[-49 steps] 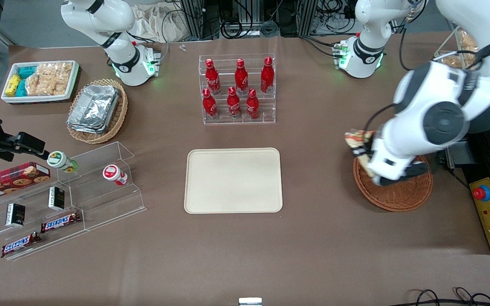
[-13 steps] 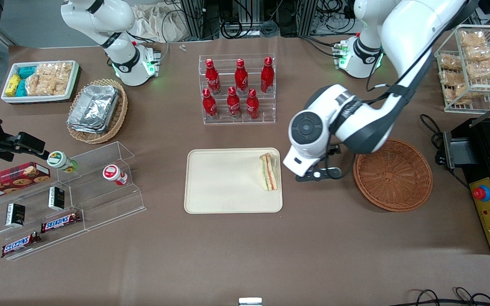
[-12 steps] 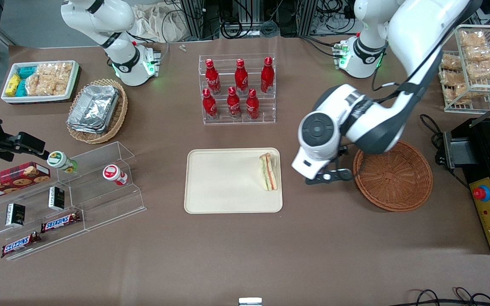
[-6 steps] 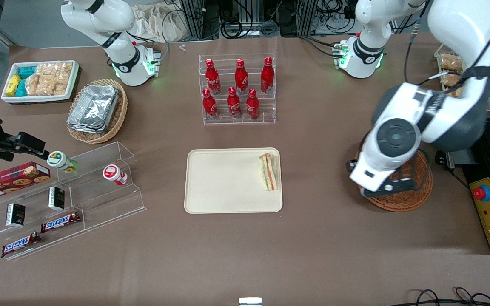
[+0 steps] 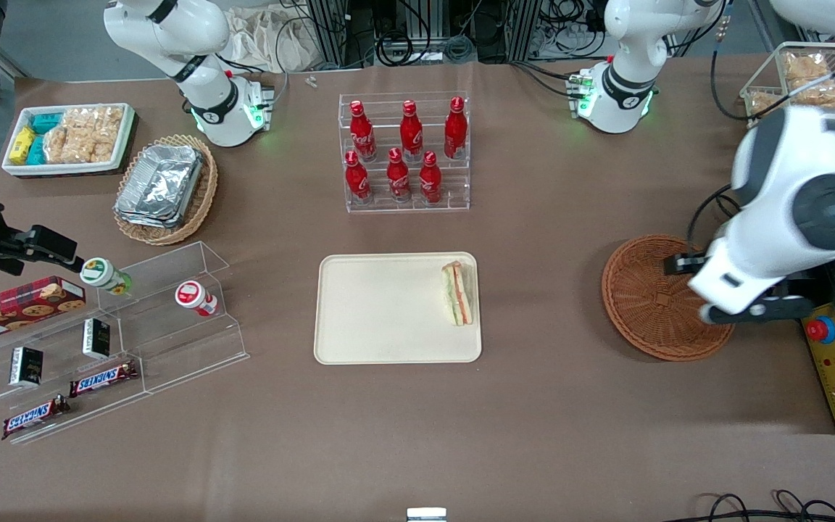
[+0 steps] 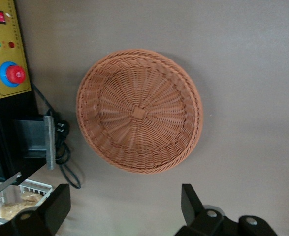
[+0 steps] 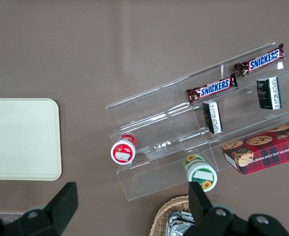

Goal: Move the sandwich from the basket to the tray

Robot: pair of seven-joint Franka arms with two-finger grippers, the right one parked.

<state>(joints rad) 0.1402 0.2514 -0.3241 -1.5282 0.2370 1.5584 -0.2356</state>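
I have the sandwich (image 5: 459, 293) lying on the tray (image 5: 381, 312), tucked against the edge nearest the working arm's end of the table, filling layers showing along its side. A second ago it lay in the same spot, so it has not shifted since I let go of it. The basket (image 5: 649, 297) is bare inside; my wrist camera looks straight down into the basket (image 6: 139, 110) and I see only weave. I judge the placing itself done, with just the retreat left.

What has changed is the arm. A second ago the gripper (image 5: 751, 310) was already over the basket; since then it has swung a little further from the tray and now hangs above the basket's rim on the side toward the working arm's end, next to the black control box (image 5: 834, 362) with its red stop button (image 5: 821, 330). In the wrist view the gripper (image 6: 127, 209) has its two fingers (image 6: 53, 206) spread wide with nothing between them.

From the front, the arm's bulky joint covers part of the basket's rim, but the fingertips are visible in the wrist view. The clear wrap on the sandwich I can't really make out, though it is probably there.
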